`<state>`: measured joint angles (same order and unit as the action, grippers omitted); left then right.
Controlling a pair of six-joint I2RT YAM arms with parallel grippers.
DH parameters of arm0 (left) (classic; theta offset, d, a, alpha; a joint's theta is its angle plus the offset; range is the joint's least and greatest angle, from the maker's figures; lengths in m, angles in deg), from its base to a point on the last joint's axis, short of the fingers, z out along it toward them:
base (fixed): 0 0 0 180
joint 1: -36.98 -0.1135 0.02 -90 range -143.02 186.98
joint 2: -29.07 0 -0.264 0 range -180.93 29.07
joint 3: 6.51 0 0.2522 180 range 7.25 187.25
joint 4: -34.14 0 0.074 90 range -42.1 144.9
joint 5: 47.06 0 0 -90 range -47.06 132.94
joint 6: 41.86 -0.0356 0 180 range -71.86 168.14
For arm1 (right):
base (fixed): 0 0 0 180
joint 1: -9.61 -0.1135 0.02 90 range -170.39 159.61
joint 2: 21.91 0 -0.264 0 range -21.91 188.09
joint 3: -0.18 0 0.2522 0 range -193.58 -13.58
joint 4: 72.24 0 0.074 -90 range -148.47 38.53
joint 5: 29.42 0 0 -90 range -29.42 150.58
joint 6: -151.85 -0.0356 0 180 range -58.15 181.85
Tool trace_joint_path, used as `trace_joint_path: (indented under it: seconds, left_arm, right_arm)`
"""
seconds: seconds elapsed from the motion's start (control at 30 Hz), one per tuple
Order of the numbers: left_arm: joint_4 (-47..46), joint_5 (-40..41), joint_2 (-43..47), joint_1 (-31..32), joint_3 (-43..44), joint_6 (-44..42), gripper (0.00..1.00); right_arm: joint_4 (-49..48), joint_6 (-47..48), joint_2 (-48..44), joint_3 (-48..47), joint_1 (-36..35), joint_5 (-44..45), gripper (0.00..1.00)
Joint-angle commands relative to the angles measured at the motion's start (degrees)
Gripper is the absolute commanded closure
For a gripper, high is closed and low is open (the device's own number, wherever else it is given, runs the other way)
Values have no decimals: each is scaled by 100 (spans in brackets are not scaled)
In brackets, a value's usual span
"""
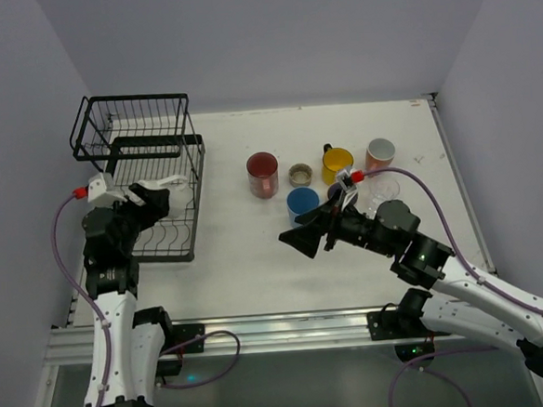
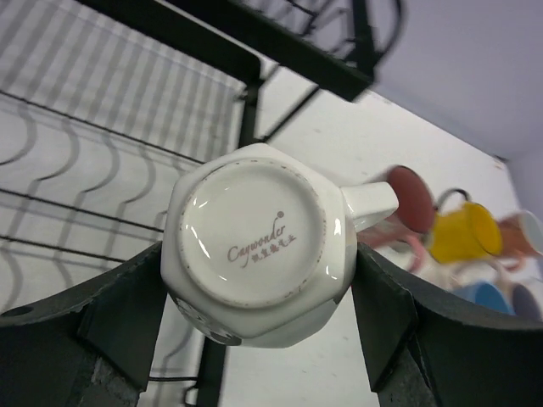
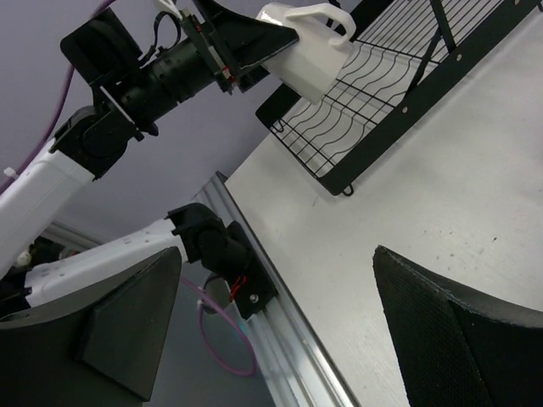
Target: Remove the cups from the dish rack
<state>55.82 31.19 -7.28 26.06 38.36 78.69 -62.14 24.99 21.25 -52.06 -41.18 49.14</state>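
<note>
L gripper (image 2: 254, 315) squeezes the white mug (image 2: 254, 242) by its sides, tipped on its side, over the low tray of the dish rack (image 1: 168, 257). R gripper (image 1: 304, 239) is wide open w/ nothing in it, by the blue cup (image 1: 302, 202). Red cup (image 1: 263, 174) & yellow cup (image 1: 337, 164) stand on the table (image 1: 239, 271)

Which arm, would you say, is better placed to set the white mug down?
Left: the left end effector grips the white mug over the dish rack; the right end effector hangs open, empty.
</note>
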Motion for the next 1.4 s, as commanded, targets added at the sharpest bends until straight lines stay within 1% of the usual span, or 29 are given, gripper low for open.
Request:
trace_joint_path:
  seconds: [0.0, 0.07, 0.1, 0.17, 0.2, 0.23, 0.3, 0.33, 0.37, 0.4, 0.43, 0.57, 0.6, 0.7, 0.77, 0.87, 0.9, 0.93, 1.0, 1.03, 1.1, 1.13, 1.17, 1.2, 1.23, 1.27, 1.3, 1.33, 1.37]
  left_arm:
    - [-371, -1083, 208, 370, 746, 636, 84]
    - [-458, -1372, 287, 573, 826, 847, 86]
    - [-589, -1478, 331, 643, 757, 1170, 87]
    - [-1352, -1724, 463, 810, 572, 1619, 89]
    - [-1659, -1813, 524, 863, 293, 2135, 90]
    - [-2411, -1883, 638, 915, 133, 2427, 90]
    - [-3013, -1954, 744, 951, -314, 3199, 91]
    - [-3355, -1937, 823, 1003, -412, 3342, 92]
    - [-3420, -1910, 849, 1030, -509, 3501, 92]
    - [-3429, -1858, 858, 1030, -518, 3520, 92]
    - [-3438, -1831, 850, 1343, -519, 3537, 92]
    - [-3876, -1568, 788, 1847, -764, 3914, 92]
    - [-3895, -1506, 797, 1909, -782, 3915, 92]
    - [-3947, -1348, 771, 2172, -870, 3941, 93]
    - [-4324, -1417, 683, 2357, -1053, 4195, 94]
    - [-4527, -1331, 700, 2524, -1238, 4407, 94]
    - [-4554, -1287, 753, 2559, -1300, 4460, 94]
    - [-4676, -1243, 770, 2612, -1353, 4521, 92]
    - [-4756, -1233, 797, 2630, -1459, 4627, 89]
    - [-4747, -1233, 841, 2665, -1468, 4618, 84]
    - [-4660, -1216, 954, 2682, -1512, 4627, 74]
    - [-4633, -1198, 990, 2709, -1520, 4610, 59]
    - [-4590, -1190, 1016, 2726, -1512, 4523, 54]
    - [-4433, -1163, 1078, 2735, -1494, 4487, 50]
    - [-4387, -1137, 1087, 2761, -1477, 4443, 37]
    - [-4361, -1128, 1096, 2770, -1442, 4382, 31]
    - [-4326, -1154, 1096, 2788, -1424, 4355, 26]
    - [-4265, -1172, 1096, 2805, -1398, 4311, 16]
    - [-4142, -1215, 1105, 2814, -1284, 4128, 11]
  right_arm:
    - [-934, -585, 114, 42, -72, 396, 4]
    - [-1162, -742, 289, 69, -124, 537, 4]
    - [-1241, -796, 377, 77, -151, 599, 4]
    - [-1591, -919, 701, 60, -282, 713, 5]
    - [-1707, -937, 833, 8, -335, 722, 5]
    - [-1813, -946, 983, -36, -405, 757, 5]
    - [-2260, -911, 1396, -98, -625, 819, 5]
    - [-2471, -867, 1519, -133, -687, 828, 5]
    - [-2803, -797, 1642, -151, -783, 819, 5]
    - [-2920, -770, 1878, -247, -819, 819, 5]
    - [-3052, -726, 1994, -283, -854, 828, 5]
    - [-3386, -463, 2521, -651, -898, 889, 8]
    - [-3456, -436, 2661, -713, -898, 898, 11]
    - [-3598, -383, 2812, -836, -916, 1003, 14]
    - [-3624, -278, 2917, -907, -924, 1073, 16]
    - [-3711, -199, 2988, -1003, -933, 1249, 20]
    - [-3790, -199, 3014, -1012, -933, 1276, 22]
    - [-3878, -225, 3067, -1021, -933, 1276, 28]
    - [-4186, -286, 3146, -1047, -942, 1276, 35]
    - [-4265, -347, 3181, -1065, -933, 1285, 46]
    - [-4345, -409, 3269, -1144, -951, 1302, 59]
    - [-4345, -444, 3295, -1162, -960, 1302, 64]
    - [-4397, -471, 3330, -1162, -977, 1311, 73]
    - [-4415, -506, 3340, -1136, -986, 1311, 76]
    - [-4450, -567, 3357, -1118, -986, 1311, 79]
    - [-4494, -594, 3366, -1101, -995, 1285, 88]
    - [-4512, -620, 3375, -1057, -1003, 1276, 93]
    - [-4555, -655, 3357, -1013, -1004, 1267, 99]
    - [-4730, -647, 3322, -952, -1004, 1241, 100]
